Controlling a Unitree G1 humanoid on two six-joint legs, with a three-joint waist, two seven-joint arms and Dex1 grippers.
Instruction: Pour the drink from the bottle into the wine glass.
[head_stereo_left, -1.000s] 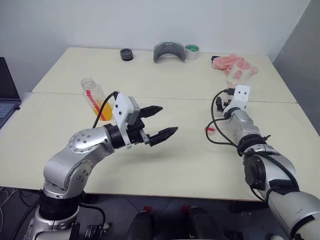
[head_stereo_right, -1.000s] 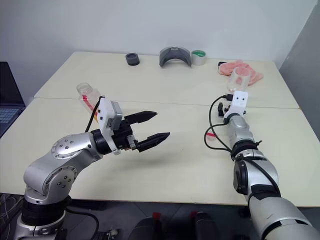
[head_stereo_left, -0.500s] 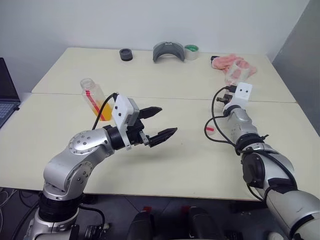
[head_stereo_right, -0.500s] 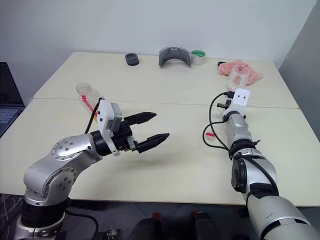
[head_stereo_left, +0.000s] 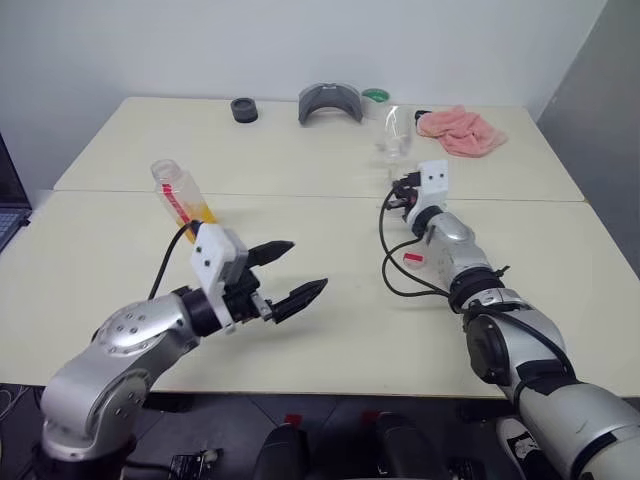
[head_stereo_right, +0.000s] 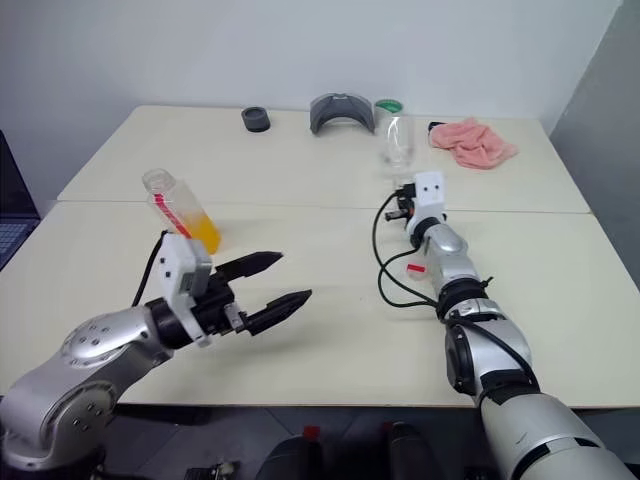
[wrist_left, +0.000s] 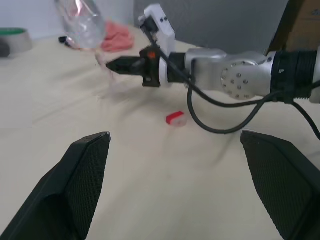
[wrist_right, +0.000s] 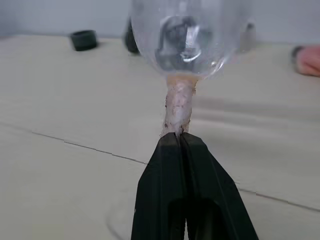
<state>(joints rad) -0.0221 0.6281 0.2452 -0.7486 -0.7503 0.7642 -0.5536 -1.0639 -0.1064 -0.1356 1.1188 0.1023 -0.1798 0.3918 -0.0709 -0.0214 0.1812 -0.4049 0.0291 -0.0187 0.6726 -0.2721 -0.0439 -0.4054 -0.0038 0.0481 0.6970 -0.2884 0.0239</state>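
The right gripper (wrist_right: 179, 137) is pinched tight on the stem of the wine glass (head_stereo_right: 397, 140), far on the table. The left gripper (head_stereo_left: 285, 272) is wide open and holds nothing. The bottle (head_stereo_left: 180, 193) stands on the left, cap off. I think the next move is setting the glass down.

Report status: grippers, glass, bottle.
Left gripper open, empty. Right gripper shut on wine glass stem. Bottle uncapped, upright; red cap loose on table.
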